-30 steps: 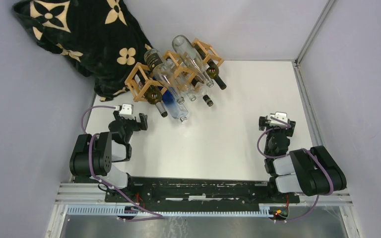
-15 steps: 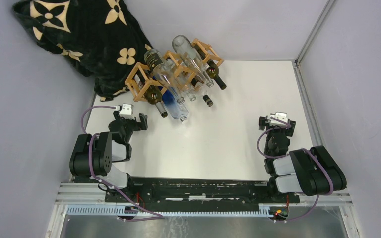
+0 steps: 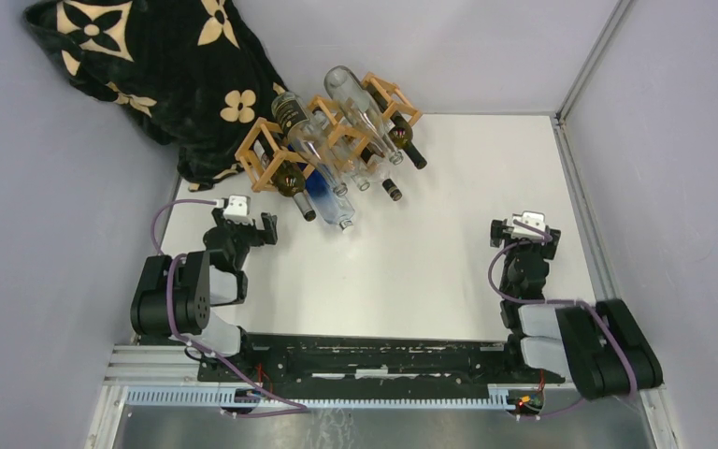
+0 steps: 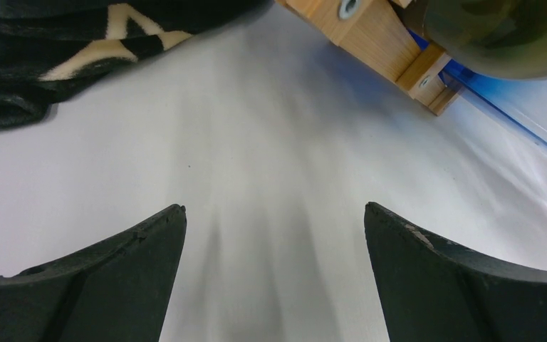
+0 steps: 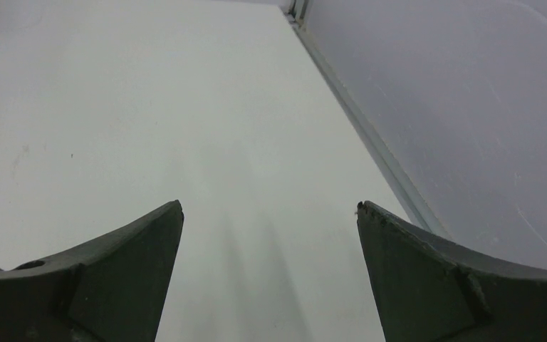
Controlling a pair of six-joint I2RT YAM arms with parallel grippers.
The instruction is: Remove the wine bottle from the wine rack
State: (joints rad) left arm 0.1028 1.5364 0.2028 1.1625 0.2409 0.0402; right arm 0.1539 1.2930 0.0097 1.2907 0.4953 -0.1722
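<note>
The light-brown wooden wine rack (image 3: 260, 150) stands at the table's far left and holds several bottles lying with their necks toward me. A clear wine bottle (image 3: 363, 108) lies on top, a dark one (image 3: 293, 184) sits in the left cell, and a blue-tinted one (image 3: 323, 195) lies low in front. My left gripper (image 3: 246, 221) is open and empty, just in front of the rack's left end. In the left wrist view the gripper (image 4: 274, 214) faces bare table, with the rack's corner (image 4: 370, 28) and the dark bottle (image 4: 498, 35) at upper right. My right gripper (image 3: 524, 231) (image 5: 271, 210) is open and empty, far right.
A black cloth with cream flower prints (image 3: 150, 65) is heaped at the far left behind the rack; it also shows in the left wrist view (image 4: 57, 43). A grey wall and metal rail (image 5: 370, 135) run along the table's right edge, close to my right gripper.
My right arm's rear links have dropped back toward the near right corner; its gripper has hardly shifted. The left arm, rack and bottles have not moved.
</note>
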